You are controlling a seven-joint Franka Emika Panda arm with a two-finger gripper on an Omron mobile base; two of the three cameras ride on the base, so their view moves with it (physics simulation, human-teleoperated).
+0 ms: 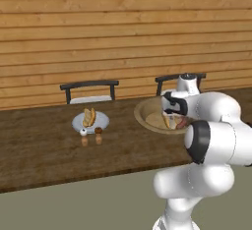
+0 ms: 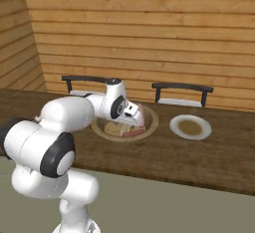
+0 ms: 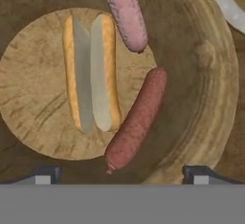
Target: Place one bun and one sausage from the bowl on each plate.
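Note:
The wooden bowl [image 3: 217,89] holds a split bun [image 3: 91,72], a pale pink sausage [image 3: 125,12] and a red-brown sausage [image 3: 136,120]. My gripper [image 3: 122,175] hangs open just above them, and the red-brown sausage's lower end lies between the fingertips [image 3: 48,174] without touching them. From the base, the gripper [image 1: 173,116] [image 2: 138,121] points down into the bowl [image 1: 142,111] [image 2: 152,120]. The left plate [image 1: 76,123] carries a bun [image 1: 89,117]; I cannot tell whether a sausage lies with it. The right plate [image 2: 174,126] [image 3: 225,0] holds nothing.
Two small shakers [image 1: 83,134] [image 1: 98,133] stand just in front of the left plate. Two dark chairs [image 1: 90,90] [image 2: 182,93] are tucked behind the long wooden table [image 1: 39,145], with a plank wall beyond. My own arm hides part of the bowl.

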